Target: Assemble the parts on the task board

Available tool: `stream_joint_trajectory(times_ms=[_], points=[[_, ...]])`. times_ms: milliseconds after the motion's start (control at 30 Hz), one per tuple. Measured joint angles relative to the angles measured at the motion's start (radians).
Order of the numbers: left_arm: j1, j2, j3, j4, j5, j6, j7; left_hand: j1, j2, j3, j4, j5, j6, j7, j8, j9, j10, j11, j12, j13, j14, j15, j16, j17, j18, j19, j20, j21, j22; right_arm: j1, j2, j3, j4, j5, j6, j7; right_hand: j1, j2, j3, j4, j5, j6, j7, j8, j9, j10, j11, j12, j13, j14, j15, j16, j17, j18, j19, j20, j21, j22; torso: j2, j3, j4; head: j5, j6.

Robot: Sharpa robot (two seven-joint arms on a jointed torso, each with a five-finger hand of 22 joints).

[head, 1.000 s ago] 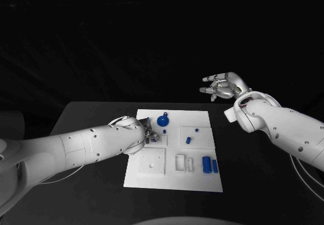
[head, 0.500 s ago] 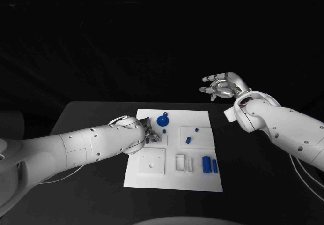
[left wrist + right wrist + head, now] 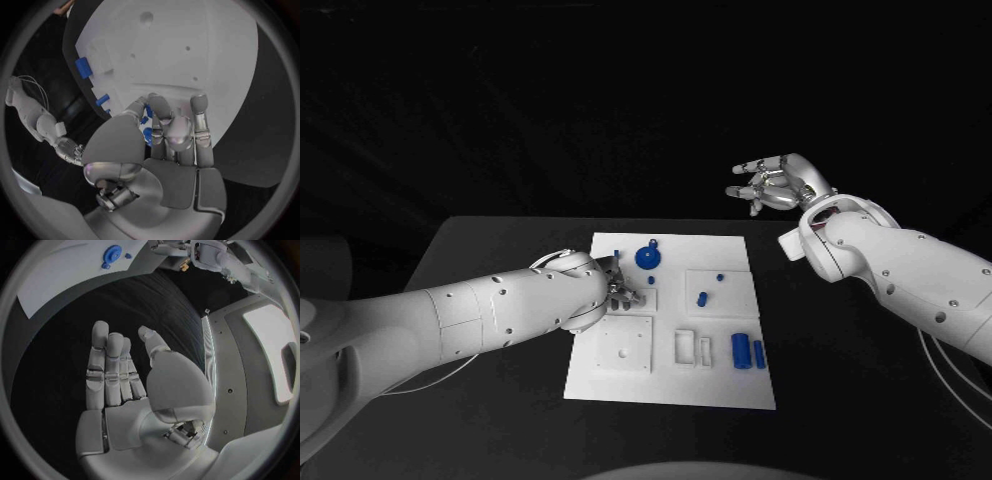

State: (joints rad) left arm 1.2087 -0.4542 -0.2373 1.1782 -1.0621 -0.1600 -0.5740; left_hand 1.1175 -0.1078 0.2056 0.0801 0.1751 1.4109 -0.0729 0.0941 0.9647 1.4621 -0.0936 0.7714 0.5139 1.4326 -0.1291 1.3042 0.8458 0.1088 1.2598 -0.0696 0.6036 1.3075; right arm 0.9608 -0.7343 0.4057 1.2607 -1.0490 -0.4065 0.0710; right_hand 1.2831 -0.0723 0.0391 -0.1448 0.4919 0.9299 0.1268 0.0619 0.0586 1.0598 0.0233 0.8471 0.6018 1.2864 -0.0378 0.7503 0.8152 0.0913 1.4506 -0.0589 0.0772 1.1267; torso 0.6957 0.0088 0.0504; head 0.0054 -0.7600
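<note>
While the left hand (image 3: 620, 290) sits low over the task board (image 3: 672, 375), its fingers (image 3: 201, 120) are stretched toward the board surface with a small blue part (image 3: 148, 134) showing between thumb and fingers. Looks like a pinch, but the wrist view is too crowded to be sure, so I cannot tell if it actually holds it. Head view has the hand at the board's left-middle area, mostly hidden behind the forearm.

Right hand (image 3: 776, 183) is up in the air, off beyond the board's far right corner, well apart from everything. Fingers together and partly curled toward the thumb, nothing in it (image 3: 125, 375).

Board lies flat in the middle of the black tabletop (image 3: 488, 250). On it: a round blue knob part (image 3: 648, 258) near the far edge, a small blue peg (image 3: 702, 298) mid-board, two blue cylinders (image 3: 749, 353) side by side near the right edge.
</note>
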Motion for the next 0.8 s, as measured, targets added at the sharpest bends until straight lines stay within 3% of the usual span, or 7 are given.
stream_joint_trajectory(times_ms=[67, 133, 300, 467, 567, 767, 800], points=[[-0.001, -0.001, 0.0, 0.0, 0.0, 0.001, 0.0, 0.01, -0.016, 0.003, 0.034, -0.025, 0.003, 0.001, -0.001, 0.002, -0.001, -0.001, 0.0, -0.001, 0.0, 0.0, 0.0, 0.0, 0.0, 0.0, 0.0, 0.0, 0.0, 0.0, 0.0, 0.0, 0.0, 0.0, 0.0, 0.0, 0.0, 0.0, 0.0, 0.0, 0.0, 0.0, 0.0, 0.0, 0.0, 0.0, 0.0, 0.0, 0.0, 0.0, 0.0, 0.0, 0.0, 0.0, 0.0, 0.0, 0.0, 0.0, 0.0, -0.0001, 0.0, 0.0, 0.0], [-0.002, -0.002, 0.0, 0.0, 0.0, 0.002, 0.0, 0.023, -0.03, 0.0, 0.063, -0.029, 0.009, 0.002, -0.001, 0.004, -0.001, -0.001, 0.0, -0.002, 0.0, 0.0, 0.0, 0.0, 0.0, 0.0, 0.0, 0.0, 0.0, 0.0, 0.0, 0.0, 0.0, 0.0, 0.0, 0.0, 0.0, 0.0, 0.0, 0.0, 0.0, 0.0, 0.0, 0.0, 0.0, 0.0, 0.0, 0.0, 0.0, 0.0, 0.0, 0.0, 0.0, 0.0, 0.0, 0.0, 0.0, 0.0, 0.0, -0.0003, -0.0001, 0.0, 0.0], [-0.003, -0.006, 0.0, 0.002, 0.001, 0.004, 0.001, 0.031, -0.038, 0.0, 0.087, -0.041, 0.011, -0.001, -0.001, 0.004, -0.001, -0.001, 0.0, -0.003, 0.0, 0.0, 0.0, -0.001, 0.0, 0.0, 0.0, 0.0, 0.0, 0.0, 0.0, 0.0, -0.001, 0.001, 0.0, 0.001, 0.0, 0.0, 0.0, 0.0, 0.0, 0.0, 0.0, 0.0, 0.0, 0.0, 0.0, 0.0, 0.0, 0.0, 0.0, 0.0, 0.0, 0.0, 0.0, 0.0, 0.0, 0.0, 0.0, -0.0003, -0.0003, -0.002, 0.0], [-0.004, -0.017, -0.001, 0.005, 0.002, 0.006, 0.002, 0.027, -0.101, -0.026, 0.16, -0.119, 0.017, 0.005, -0.001, 0.004, -0.001, -0.001, 0.0, -0.006, 0.0, 0.0, -0.007, -0.008, 0.0, 0.0, 0.0, -0.004, 0.0, 0.0, -0.001, 0.0, -0.001, 0.001, 0.0, 0.001, 0.0, 0.0, 0.0, 0.0, 0.0, 0.0, 0.0, 0.0, 0.0, 0.0, 0.0, 0.0, 0.0, 0.0, 0.0, 0.0, 0.0, 0.0, 0.0, 0.0, 0.0, 0.0, 0.0, -0.0004, -0.0003, -0.003, 0.001], [-0.004, -0.027, -0.001, 0.014, 0.002, 0.009, 0.003, 0.021, -0.107, -0.105, 0.2, -0.119, 0.017, 0.005, -0.001, 0.002, -0.001, -0.001, 0.0, -0.007, 0.0, 0.0, -0.007, -0.009, 0.0, 0.003, -0.003, -0.008, 0.0, 0.0, -0.001, 0.0, -0.001, 0.001, 0.0, 0.001, 0.0, 0.0, 0.0, 0.0, 0.0, 0.0, 0.0, 0.0, 0.0, 0.0, 0.0, 0.0, 0.0, 0.0, 0.0, 0.0, 0.0, 0.0, 0.0, 0.0, 0.0, 0.0, 0.0, -0.0004, 0.0001, -0.005, 0.003], [-0.004, -0.051, -0.001, 0.041, 0.005, 0.018, 0.003, 0.008, -0.12, -0.153, 0.209, -0.118, 0.013, 0.008, -0.009, -0.01, -0.001, -0.001, -0.01, -0.009, 0.0, 0.0, -0.016, -0.021, -0.001, 0.0, -0.008, -0.013, 0.0, -0.001, -0.003, 0.0, -0.002, 0.002, 0.0, 0.002, -0.004, 0.004, 0.0, 0.0, 0.0, 0.0, 0.0, 0.0, 0.0, 0.0, 0.0, 0.0, 0.0, 0.0, 0.0, 0.0, -0.001, 0.0, 0.0, 0.0, 0.0, 0.0, -0.001, -0.0004, 0.0009, -0.007, 0.006], [-0.003, -0.057, -0.001, 0.047, 0.007, 0.02, 0.003, 0.008, -0.12, -0.153, 0.209, -0.118, 0.013, 0.008, -0.01, -0.013, -0.001, -0.001, -0.01, -0.009, 0.0, 0.0, -0.02, -0.023, -0.016, 0.001, -0.016, -0.016, 0.0, -0.001, -0.004, 0.0, -0.002, 0.002, 0.0, 0.002, -0.004, 0.004, 0.0, 0.0, 0.0, 0.0, 0.0, 0.0, 0.0, 0.0, 0.0, 0.0, 0.0, 0.0, 0.0, 0.0, -0.001, 0.0, 0.0, 0.0, 0.0, 0.0, -0.001, -0.0004, 0.0009, -0.007, 0.006]])
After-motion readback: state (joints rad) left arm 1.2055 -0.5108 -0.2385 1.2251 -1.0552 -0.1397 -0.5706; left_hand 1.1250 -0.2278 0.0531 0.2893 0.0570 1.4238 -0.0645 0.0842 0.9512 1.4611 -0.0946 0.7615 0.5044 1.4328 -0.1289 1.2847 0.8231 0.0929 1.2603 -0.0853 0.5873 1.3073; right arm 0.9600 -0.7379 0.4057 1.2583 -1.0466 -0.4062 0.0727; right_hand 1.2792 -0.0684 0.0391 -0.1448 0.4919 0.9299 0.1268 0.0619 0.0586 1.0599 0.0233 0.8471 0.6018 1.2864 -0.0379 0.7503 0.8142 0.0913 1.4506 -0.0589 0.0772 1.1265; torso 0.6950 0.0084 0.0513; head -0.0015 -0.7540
